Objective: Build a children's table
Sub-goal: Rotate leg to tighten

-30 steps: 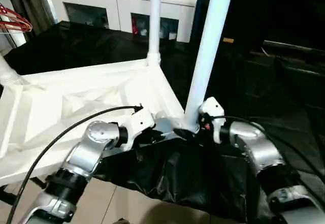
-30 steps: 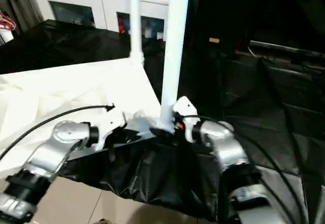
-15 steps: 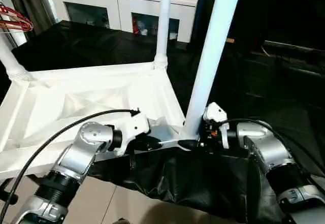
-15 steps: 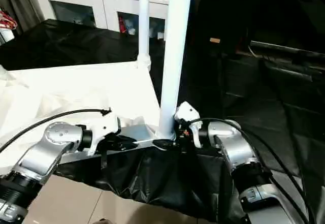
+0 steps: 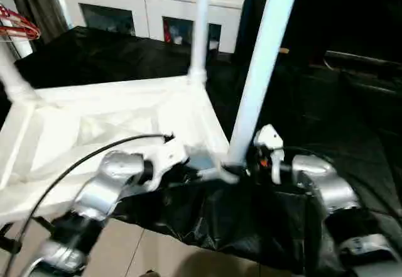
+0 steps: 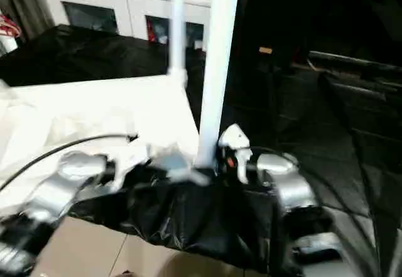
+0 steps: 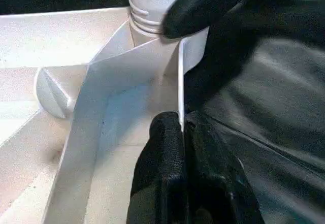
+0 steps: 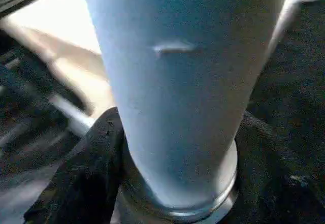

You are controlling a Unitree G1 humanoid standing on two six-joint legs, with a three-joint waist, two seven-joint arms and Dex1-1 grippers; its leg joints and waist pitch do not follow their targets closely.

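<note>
Tabletop [image 5: 113, 126] lies underside-up on black sheet [image 5: 251, 227], ribs showing, filling left half of scene. Legs stand upright in its sockets: near-right leg [image 5: 257, 76], far-right leg [image 5: 200, 26], far-left leg [image 5: 12, 76]. Left gripper [image 7: 182, 168] pinches thin near rim of tabletop, fingers pressed tight on it, just left of near-right corner. Right gripper [image 5: 251, 164] sits at base of near-right leg, black fingers [image 8: 86, 178] spread either side of it.

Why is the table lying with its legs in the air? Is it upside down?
Yes, upside down. The tabletop shows its ribbed underside, and the near leg and far leg stand upright from corner sockets.
</note>
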